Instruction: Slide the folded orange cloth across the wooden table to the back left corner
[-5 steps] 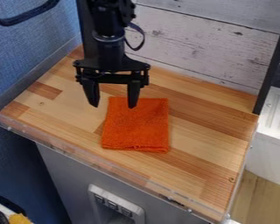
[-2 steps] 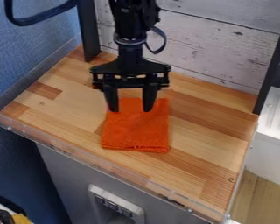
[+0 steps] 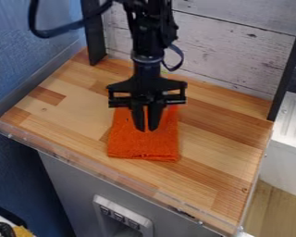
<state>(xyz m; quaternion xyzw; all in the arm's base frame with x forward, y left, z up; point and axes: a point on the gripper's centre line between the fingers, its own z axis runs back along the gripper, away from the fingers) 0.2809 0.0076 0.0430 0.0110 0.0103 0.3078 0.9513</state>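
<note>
Cloths: one, an orange cloth (image 3: 142, 146), folded into a rough rectangle, flat near the middle of the wooden tabletop (image 3: 215, 155).
Hands: one black hand (image 3: 146, 129), pointing down over the cloth's far half; its two fingers are nearly together, a narrow gap between them. Whether they pinch any fabric, I cannot tell.
In the way: the hand and its fingers hide part of the cloth's far half.
Posts: two black ones, a left post (image 3: 94, 44) and a right post (image 3: 289, 69), at the back corners.
Walls: two, a whitish plank wall (image 3: 231, 51) behind, a blue wall (image 3: 15, 69) at left.
Rim: one clear rim (image 3: 104, 175) along the near edge.
Cables: one thick black cable (image 3: 48, 33), upper left.
</note>
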